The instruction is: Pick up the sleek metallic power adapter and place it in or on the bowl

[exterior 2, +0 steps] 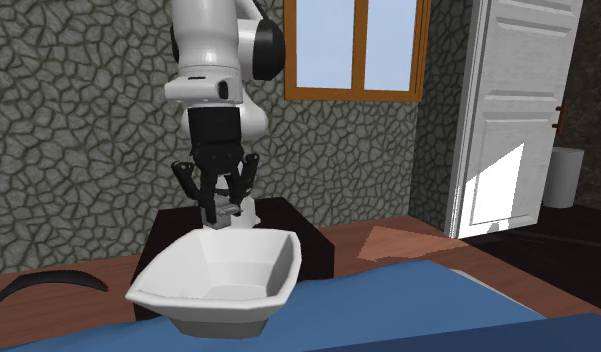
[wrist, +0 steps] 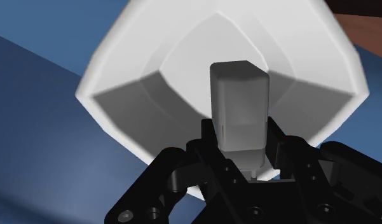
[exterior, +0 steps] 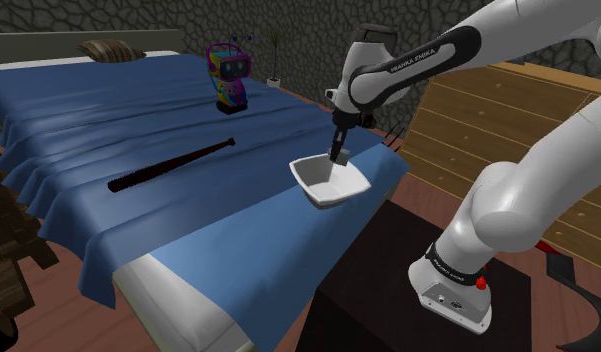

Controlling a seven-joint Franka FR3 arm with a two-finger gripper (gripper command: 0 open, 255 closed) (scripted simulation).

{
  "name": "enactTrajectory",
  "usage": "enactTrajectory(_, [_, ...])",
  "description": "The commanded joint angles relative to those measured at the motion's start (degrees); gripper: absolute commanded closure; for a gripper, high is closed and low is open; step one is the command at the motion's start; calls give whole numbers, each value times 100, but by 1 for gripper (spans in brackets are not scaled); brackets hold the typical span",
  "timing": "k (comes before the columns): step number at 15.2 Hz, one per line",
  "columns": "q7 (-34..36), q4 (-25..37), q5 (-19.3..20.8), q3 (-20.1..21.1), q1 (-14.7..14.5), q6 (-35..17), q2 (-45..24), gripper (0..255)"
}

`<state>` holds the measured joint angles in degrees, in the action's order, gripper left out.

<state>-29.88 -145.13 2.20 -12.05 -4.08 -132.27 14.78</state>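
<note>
A white, angular bowl sits on the blue bed near its corner closest to the arm. My gripper hangs just over the bowl's inside, pointing down. It is shut on a small grey box-shaped power adapter, which sticks out beyond the fingertips toward the bowl's bottom. In the second exterior view the gripper stands behind and above the bowl's far rim, the adapter clasped between the black fingers. The adapter is above the bowl's floor and does not touch it.
On the bed lie a dark baseball bat, a colourful toy robot and a pillow. Wooden drawers stand behind the arm. A black stand is beside the bed. A white door and window are on the stone wall.
</note>
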Motion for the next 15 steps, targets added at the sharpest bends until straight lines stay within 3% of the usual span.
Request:
enactTrajectory(1, [-42,-82,-12,-26,4,-176,-91,255])
enactTrajectory(10, [-166,-340,-155,-82,-39,-982,-648,255])
enactTrajectory(15, [-169,-345,-160,-82,-40,-1000,-661,255])
